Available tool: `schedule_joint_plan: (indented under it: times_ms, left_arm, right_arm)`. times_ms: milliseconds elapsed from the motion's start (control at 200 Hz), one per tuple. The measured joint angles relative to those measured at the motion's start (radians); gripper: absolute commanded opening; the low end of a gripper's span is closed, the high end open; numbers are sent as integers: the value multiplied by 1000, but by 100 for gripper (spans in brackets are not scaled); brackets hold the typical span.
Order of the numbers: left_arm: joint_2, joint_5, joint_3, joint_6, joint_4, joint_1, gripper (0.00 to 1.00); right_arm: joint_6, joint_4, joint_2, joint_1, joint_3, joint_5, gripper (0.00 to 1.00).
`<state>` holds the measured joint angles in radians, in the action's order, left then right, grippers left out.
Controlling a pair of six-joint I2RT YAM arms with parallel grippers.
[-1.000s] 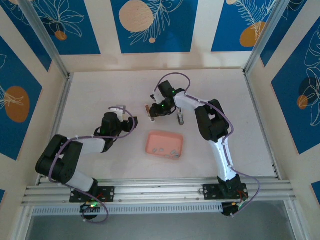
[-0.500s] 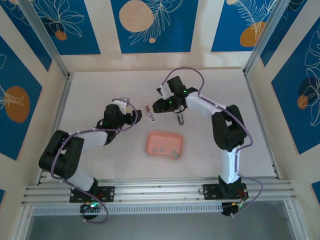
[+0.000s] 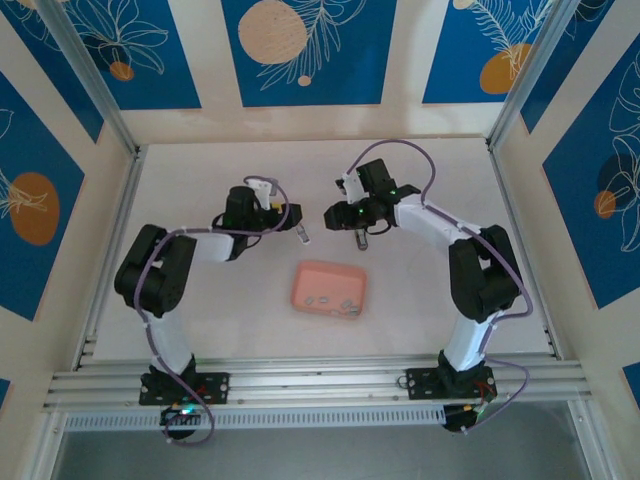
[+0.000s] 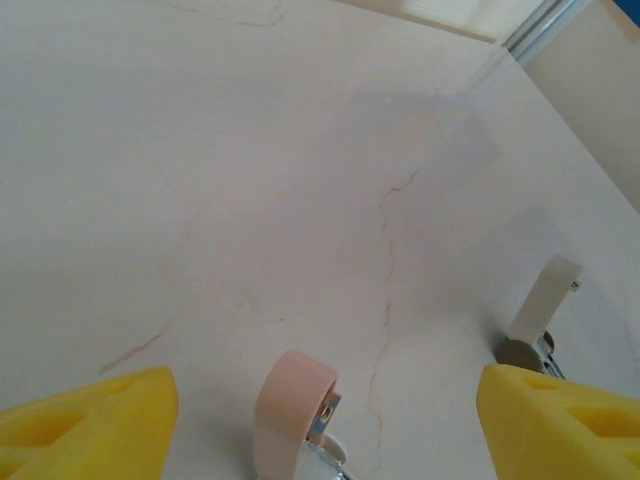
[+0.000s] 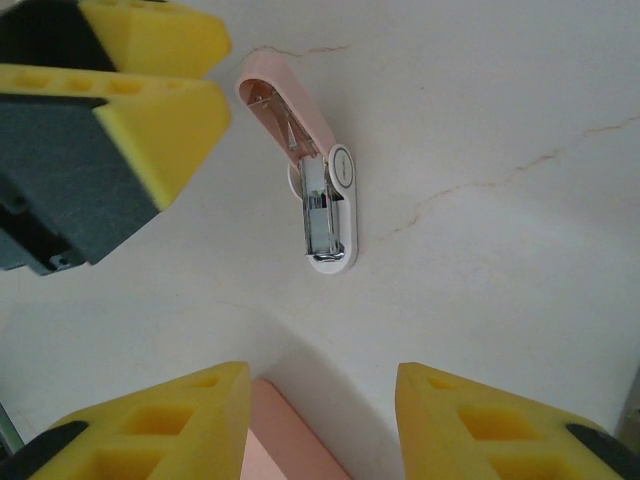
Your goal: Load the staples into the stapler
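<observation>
Pink tray (image 3: 330,277) sits mid-table w/ the staples (image 3: 347,303) inside: a few tiny grey strips lying loose toward its near side. Stapler (image 3: 300,233) lies on the table (image 3: 420,300) just beyond the tray's far left corner, apart from it and between the two claws. R wrist view shows the stapler (image 5: 322,205) hinged open, pink top tilted up and back, white base flat w/ its metal channel facing up; can't tell whether anything sits in the channel. L claw (image 3: 288,217) reaches in from the left, wide open, holding nothing. In the L wrist view its yellow pads (image 4: 90,420) stand far apart w/ the end of the stapler's pink top between them, touching neither. R claw (image 3: 335,214) hovers just right of the stapler, partly open, nothing gripped. Its pads (image 5: 170,420) show a clear gap, w/ bare table and a tray corner (image 5: 290,440) seen through it. L pads also show at top left of the R wrist view, close beside the stapler's raised top. Small beige piece (image 4: 542,300) stands upright on the table near one L pad; can't tell what it is.
</observation>
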<state>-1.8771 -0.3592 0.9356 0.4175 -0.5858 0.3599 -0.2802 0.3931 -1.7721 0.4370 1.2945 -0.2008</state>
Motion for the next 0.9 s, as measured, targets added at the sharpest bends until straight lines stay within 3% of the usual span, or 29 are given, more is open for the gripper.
schedule_joint_plan:
  times_ms: [625, 900]
  left_arm:
    - [-82, -288, 101, -87, 84, 14, 74]
    - [-19, -313, 79, -212, 259, 43, 76]
  right_arm:
    - [-3, -18, 50, -10, -47, 18, 43]
    - [-34, -34, 50, -2, -47, 14, 43]
